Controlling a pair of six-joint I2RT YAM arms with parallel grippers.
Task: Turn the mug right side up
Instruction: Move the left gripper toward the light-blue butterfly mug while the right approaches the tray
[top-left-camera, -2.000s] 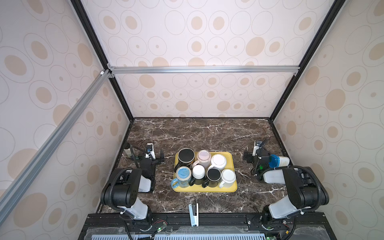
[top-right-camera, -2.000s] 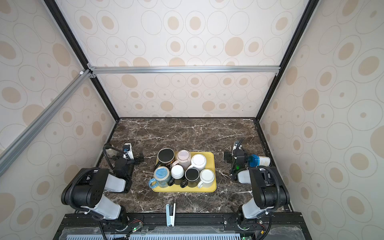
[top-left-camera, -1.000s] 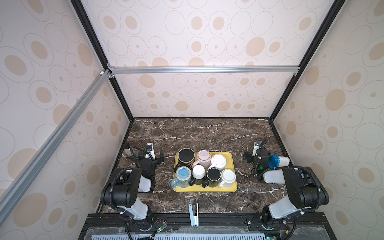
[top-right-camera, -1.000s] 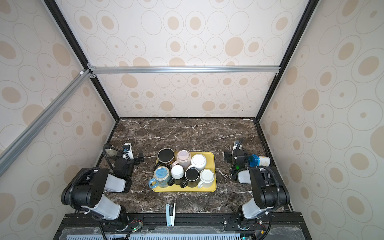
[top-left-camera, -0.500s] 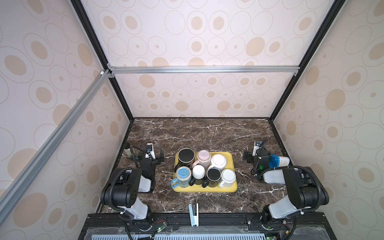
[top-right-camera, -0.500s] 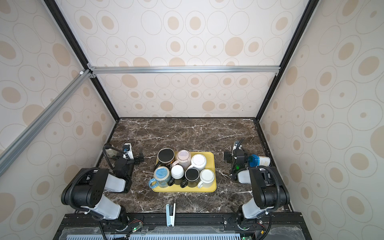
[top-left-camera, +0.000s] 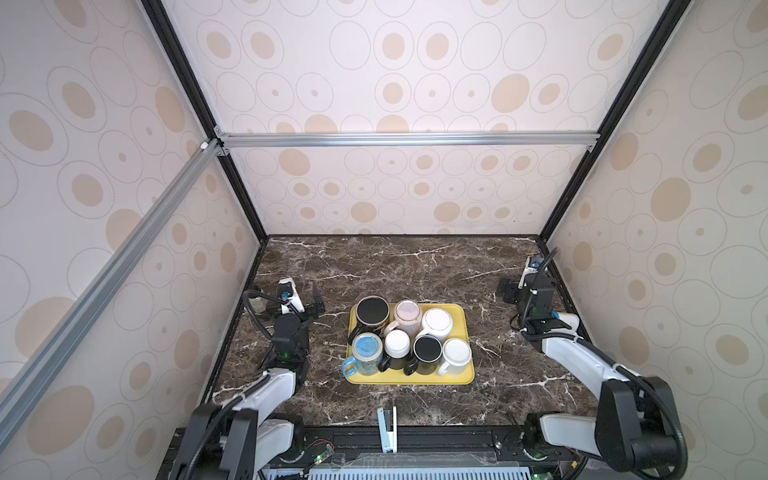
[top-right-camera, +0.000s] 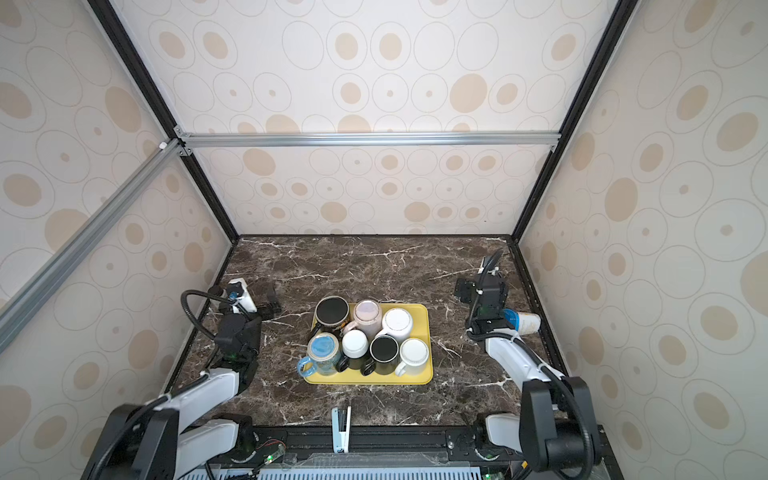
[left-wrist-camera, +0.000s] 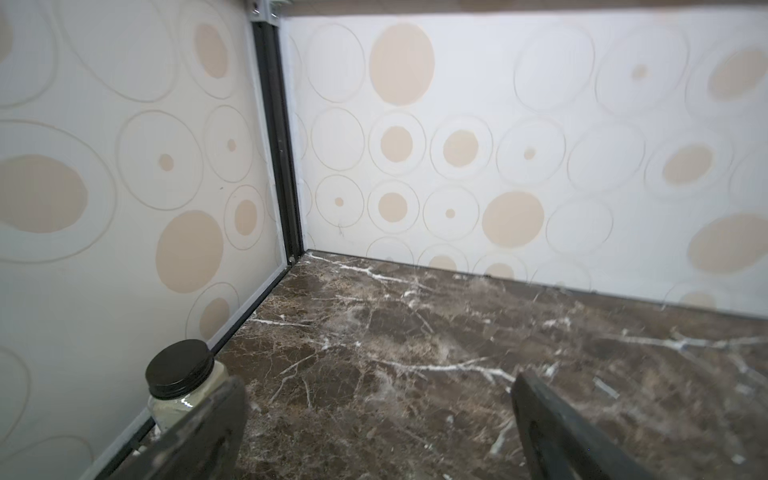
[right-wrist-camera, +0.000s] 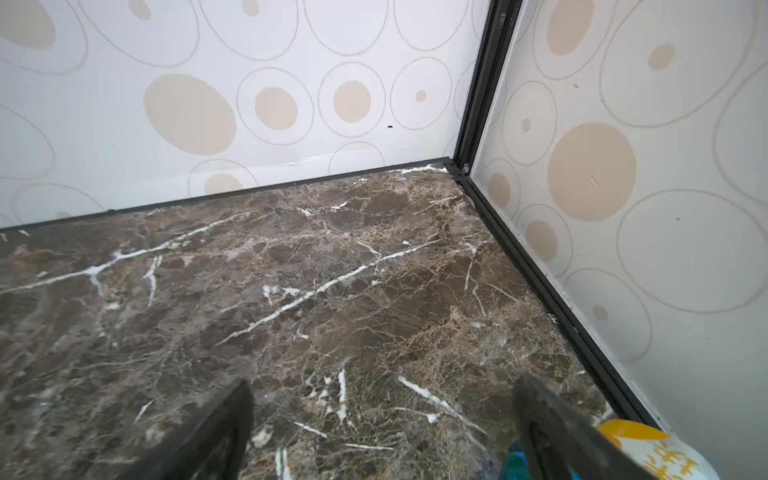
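Having moved but still either side of the tray (top-left-camera: 457, 313) of mugs (top-left-camera: 436, 323), left gripper (left-wrist-camera: 380, 382) and right gripper (right-wrist-camera: 384, 382) gape empty, unchanged.

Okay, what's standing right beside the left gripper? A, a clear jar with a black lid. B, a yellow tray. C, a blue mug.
A: in the left wrist view a black-lidded clear jar stands right beside one finger of the open left gripper.
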